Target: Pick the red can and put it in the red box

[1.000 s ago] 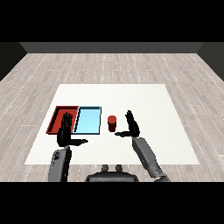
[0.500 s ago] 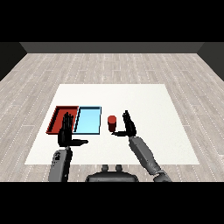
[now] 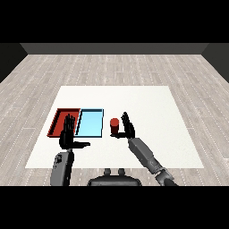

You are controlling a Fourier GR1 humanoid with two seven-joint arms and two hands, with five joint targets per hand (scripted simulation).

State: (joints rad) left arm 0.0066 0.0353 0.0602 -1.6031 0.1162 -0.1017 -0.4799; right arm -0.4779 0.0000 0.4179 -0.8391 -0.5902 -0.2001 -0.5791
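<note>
The red can (image 3: 114,125) stands upright on the white table, just right of the light blue tray (image 3: 91,122). My right hand (image 3: 127,127) is right beside the can, on its right, fingers straight and raised, thumb low near the can's base. The red tray (image 3: 61,117) lies at the left, next to the blue one. My left hand (image 3: 67,135) hovers over the near edge of the red tray with straight fingers and the thumb stuck out to the right; it holds nothing.
The white table (image 3: 152,112) spreads wide to the right and behind the trays. Grey wood floor surrounds it. Both forearms come in from the lower edge.
My right hand has slid left towards the red can and now stands next to it. The left hand has stayed where it was.
</note>
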